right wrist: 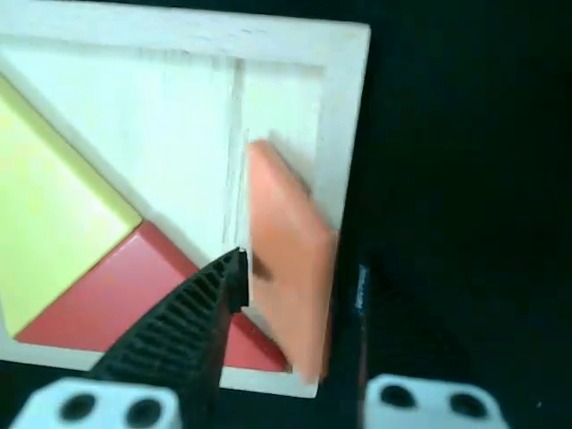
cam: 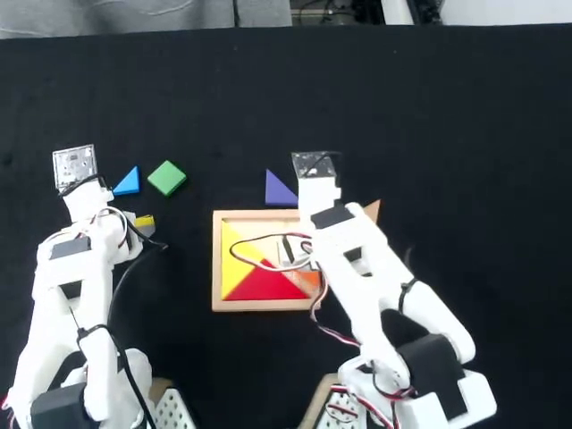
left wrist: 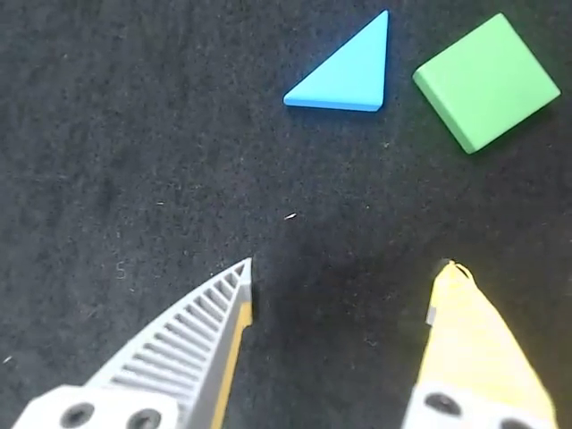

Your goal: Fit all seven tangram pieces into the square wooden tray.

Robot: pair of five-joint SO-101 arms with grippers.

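Observation:
The square wooden tray [cam: 217, 261] holds a yellow triangle [cam: 236, 266] on its left and a red triangle [cam: 273, 286] along its near side. My right gripper [right wrist: 299, 266] is over the tray's right part [right wrist: 344, 116], opening around an orange piece [right wrist: 284, 268] that stands tilted against the right rim. On the cloth, a blue triangle [left wrist: 347, 73] and a green square [left wrist: 487, 80] lie just beyond my open left gripper [left wrist: 344, 277], which holds nothing. A purple triangle [cam: 279, 189] lies behind the tray. A tan piece [cam: 373, 211] peeks out beside the right arm.
Black cloth covers the whole table. The right arm's cables [cam: 268, 243] loop over the tray's bare wooden floor [right wrist: 170, 134]. Both arm bases stand at the near edge. Open cloth stretches to the far side and to the right.

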